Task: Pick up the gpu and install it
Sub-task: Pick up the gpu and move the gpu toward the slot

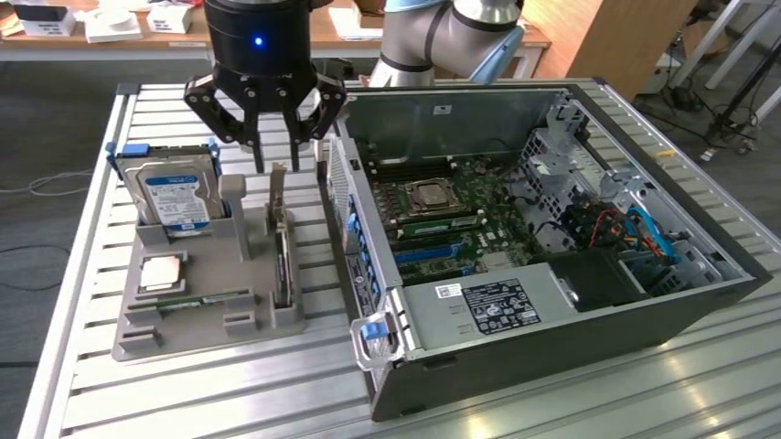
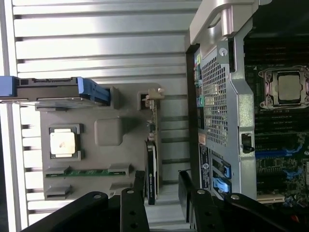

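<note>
Gripper: one gripper [image 1: 278,155], two fingers [image 1: 259,146] spread apart with nothing between them, hanging just above the far end of the gpu; not touching it.
Gpu: one gpu [image 1: 281,240], standing on its edge in a slot on the exterior view's right side of the holder, its silver bracket at the far end. In the wrist view the gpu [image 2: 151,162] lies between the two black fingers [image 2: 139,191].
Holder: one grey holder [image 1: 241,274] on the table, just beside the case, on the exterior view's left of it.
Hard drive: one hard drive [image 1: 174,197], upright at the holder's far left corner, blue-and-white label facing the near side.
Processor: one processor chip [image 1: 163,273], flat in the holder's left side.
Memory stick: one green memory stick [image 1: 193,300], near the processor, on the near side.
Case: one computer case [image 1: 513,361], lying open, motherboard [image 1: 454,224] exposed.
Table: one slatted metal table [image 1: 219,395].
</note>
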You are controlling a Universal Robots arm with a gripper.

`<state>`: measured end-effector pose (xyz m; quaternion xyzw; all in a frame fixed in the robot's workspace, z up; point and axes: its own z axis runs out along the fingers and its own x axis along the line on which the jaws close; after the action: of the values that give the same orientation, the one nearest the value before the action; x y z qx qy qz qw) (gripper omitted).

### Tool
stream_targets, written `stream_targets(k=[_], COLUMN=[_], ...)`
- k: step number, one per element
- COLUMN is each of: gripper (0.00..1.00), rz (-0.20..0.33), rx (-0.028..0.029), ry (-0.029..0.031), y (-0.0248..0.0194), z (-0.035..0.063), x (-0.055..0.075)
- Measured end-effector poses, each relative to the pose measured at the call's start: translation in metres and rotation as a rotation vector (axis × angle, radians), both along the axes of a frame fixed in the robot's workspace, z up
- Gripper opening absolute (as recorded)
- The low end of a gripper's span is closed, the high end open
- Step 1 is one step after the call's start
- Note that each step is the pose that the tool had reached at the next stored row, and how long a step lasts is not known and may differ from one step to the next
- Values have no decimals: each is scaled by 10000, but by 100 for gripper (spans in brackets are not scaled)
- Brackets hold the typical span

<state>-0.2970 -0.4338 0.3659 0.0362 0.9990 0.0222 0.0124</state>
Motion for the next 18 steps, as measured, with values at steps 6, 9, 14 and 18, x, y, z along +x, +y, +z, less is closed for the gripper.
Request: stream_targets(k=[6,9,14,18], gripper=[42,42,42,42], rz=[26,45,67,80], rx=[0,0,0,-2], ry=[1,1,1,2], y=[0,0,0,0], z=[-109,-165,-253,-292], x=[0,0,0,0])
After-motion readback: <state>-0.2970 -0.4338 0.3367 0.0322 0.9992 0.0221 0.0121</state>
